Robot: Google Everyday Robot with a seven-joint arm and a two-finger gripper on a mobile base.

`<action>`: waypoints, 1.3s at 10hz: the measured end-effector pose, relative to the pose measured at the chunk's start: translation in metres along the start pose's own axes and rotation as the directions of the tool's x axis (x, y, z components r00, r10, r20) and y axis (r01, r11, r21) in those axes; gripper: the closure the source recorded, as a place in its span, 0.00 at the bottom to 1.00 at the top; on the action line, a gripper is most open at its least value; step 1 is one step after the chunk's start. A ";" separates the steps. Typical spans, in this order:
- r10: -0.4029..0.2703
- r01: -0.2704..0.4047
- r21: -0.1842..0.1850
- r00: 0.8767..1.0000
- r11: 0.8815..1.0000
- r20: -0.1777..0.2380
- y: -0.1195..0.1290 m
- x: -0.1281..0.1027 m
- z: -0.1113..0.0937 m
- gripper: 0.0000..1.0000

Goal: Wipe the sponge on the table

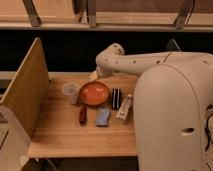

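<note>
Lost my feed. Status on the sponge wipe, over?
Gripper at far edge of table, behind orange bowl. Sponge lies free on table, untouched. Bowl sits between gripper and sponge.

The small pale blue-grey sponge [103, 116], a soft rectangular block, lies flat near the middle of the wide, light, plank-grained wooden table [60, 132], well apart from the gripper [94, 76] at the table's far edge.

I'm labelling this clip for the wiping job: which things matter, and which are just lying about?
For the job: sponge; table; gripper, at the table's far edge behind the bowl.
Lying about: bowl; cup; black block; white tube; red oblong.
</note>
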 end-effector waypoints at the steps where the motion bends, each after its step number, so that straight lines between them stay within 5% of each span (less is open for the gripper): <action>1: 0.000 0.000 0.000 1.000 1.000 0.000 0.000 0.000 0.000 0.20; 9: -0.006 0.006 -0.005 1.000 1.000 -0.007 0.002 0.001 0.000 0.20; 11: -0.049 0.048 -0.018 0.997 0.999 -0.056 0.015 0.012 0.000 0.20; 12: -0.107 0.096 -0.061 0.969 0.993 -0.222 0.043 0.055 -0.003 0.20; 13: -0.105 0.091 -0.062 0.954 0.994 -0.282 0.044 0.073 -0.006 0.20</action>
